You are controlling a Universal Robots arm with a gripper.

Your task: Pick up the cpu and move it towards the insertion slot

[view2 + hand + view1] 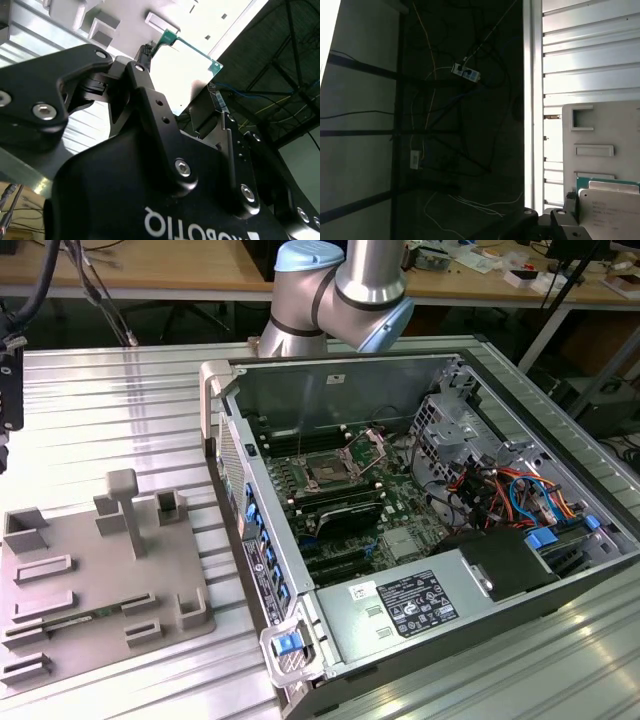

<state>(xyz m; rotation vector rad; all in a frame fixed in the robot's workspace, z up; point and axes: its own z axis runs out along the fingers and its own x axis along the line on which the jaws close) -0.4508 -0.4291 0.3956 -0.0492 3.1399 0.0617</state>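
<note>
One cpu (189, 62), a bright square with green edges, sits between the fingertips of the gripper (181, 75) in the second wrist view. We read the tool as clenched on it, with one black finger (144, 54) at its corner.

At the exterior view's left, low in the frame, we see a grey fixture tray (90, 570) on the ribbed metal table (120, 410), with a thin greenish strip (75, 618) in one slot.

The open computer case (330, 370) takes the exterior view's right. Near the frame's middle, inside the case, the insertion slot (325, 472) shows its dark centre, well apart from the tray. The case also holds long black memory slots (335, 512), orange and blue cables (500, 485) and a labelled grey box (410, 600). The arm (340, 290) stands at upper middle.
</note>
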